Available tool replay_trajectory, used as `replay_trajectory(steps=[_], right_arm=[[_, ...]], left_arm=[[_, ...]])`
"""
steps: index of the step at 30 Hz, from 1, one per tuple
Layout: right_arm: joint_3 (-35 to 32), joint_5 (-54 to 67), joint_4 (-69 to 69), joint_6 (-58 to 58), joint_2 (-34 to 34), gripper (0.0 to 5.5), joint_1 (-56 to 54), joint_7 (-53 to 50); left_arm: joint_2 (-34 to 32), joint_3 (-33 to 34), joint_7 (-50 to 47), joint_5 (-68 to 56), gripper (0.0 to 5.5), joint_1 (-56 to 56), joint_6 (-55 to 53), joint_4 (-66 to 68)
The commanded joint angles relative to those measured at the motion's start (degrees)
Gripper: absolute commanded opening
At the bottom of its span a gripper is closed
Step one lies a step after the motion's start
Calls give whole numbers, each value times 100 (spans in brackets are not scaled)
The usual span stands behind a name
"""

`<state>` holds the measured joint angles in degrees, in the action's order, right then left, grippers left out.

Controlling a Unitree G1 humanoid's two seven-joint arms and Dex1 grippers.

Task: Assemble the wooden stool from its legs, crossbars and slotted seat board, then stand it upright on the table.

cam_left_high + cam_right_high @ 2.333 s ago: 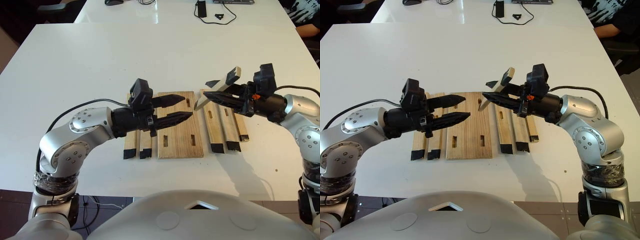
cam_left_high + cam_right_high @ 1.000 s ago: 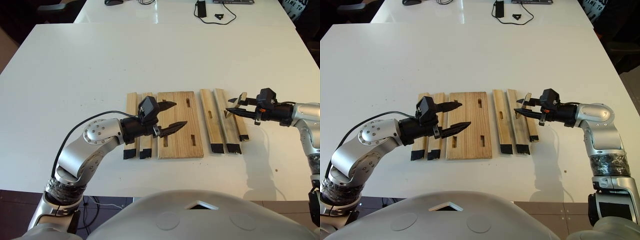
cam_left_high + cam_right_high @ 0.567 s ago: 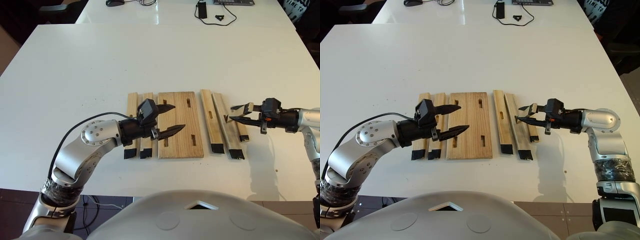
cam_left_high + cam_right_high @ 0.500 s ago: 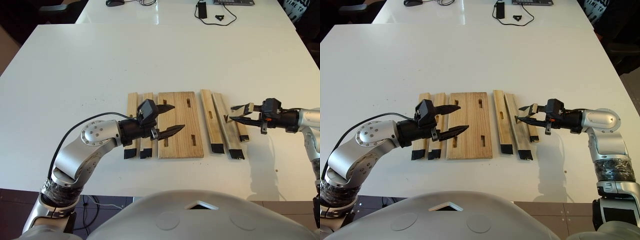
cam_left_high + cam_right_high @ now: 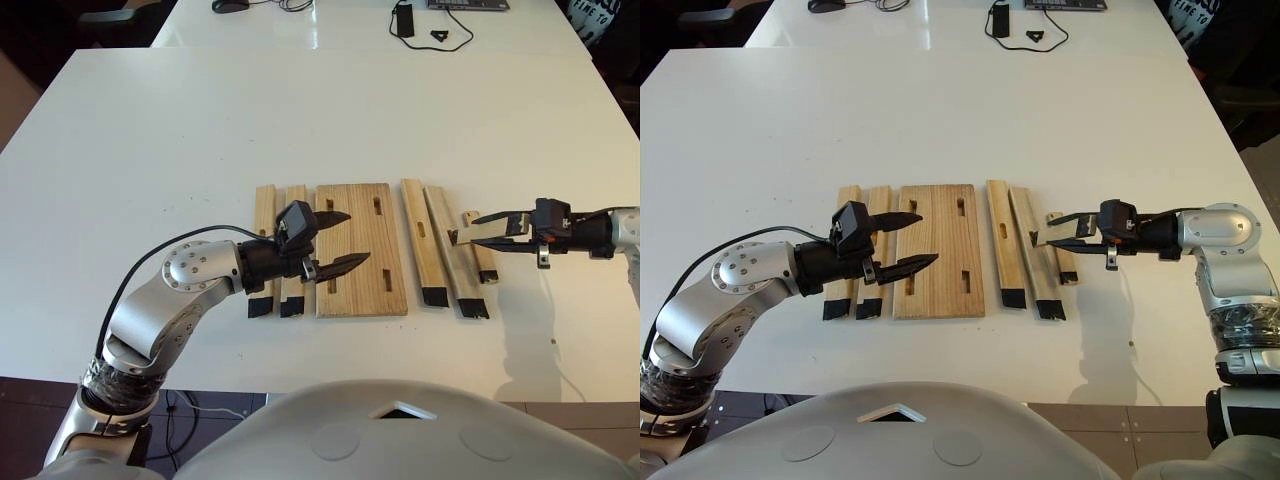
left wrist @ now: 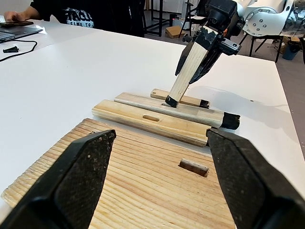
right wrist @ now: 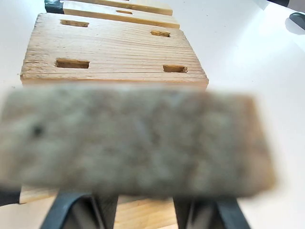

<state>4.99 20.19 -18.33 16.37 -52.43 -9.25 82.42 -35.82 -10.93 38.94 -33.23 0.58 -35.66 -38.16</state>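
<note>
The slotted seat board (image 5: pixel 360 265) lies flat on the white table (image 5: pixel 150 150). Two black-tipped legs (image 5: pixel 264 225) rest side by side along its left edge. Two more legs (image 5: pixel 418 240) lie to its right, the outer one skewed. My left gripper (image 5: pixel 350 238) hovers open just above the board's left half, holding nothing. My right gripper (image 5: pixel 472 229) is shut on a short black-ended crossbar (image 6: pixel 190 67), which tilts down so that its lower end meets the skewed leg (image 6: pixel 190 112). Another short crossbar (image 5: pixel 480 258) lies on the table beneath that gripper.
White tabletop stretches wide on all sides of the parts. A second table behind carries a mouse (image 5: pixel 228 5), a black device (image 5: pixel 402 17) and cables.
My right gripper has drawn back to the right with the crossbar. The outer right-hand leg has been knocked askew. My left gripper has hardly moved.
</note>
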Motion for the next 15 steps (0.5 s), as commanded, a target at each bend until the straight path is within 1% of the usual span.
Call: replay_trajectory(steps=[1,7,11,15], right_arm=[[606,-829,-424,-84,-211,128,7,464],[790,-717,-281,-520,-309,128,-714,808],[1217,-801,-343,-880,-190,128,-1384,998],[1685,-791,-542,-1210,86,128,-2028,1005]], left_arm=[[-49,-58,25,115,354,-68,-42,-41],[20,-112,-23,174,354,-46,-56,-65],[84,-190,-66,222,354,-52,-54,-55],[148,-264,-74,248,354,-99,-56,-26]])
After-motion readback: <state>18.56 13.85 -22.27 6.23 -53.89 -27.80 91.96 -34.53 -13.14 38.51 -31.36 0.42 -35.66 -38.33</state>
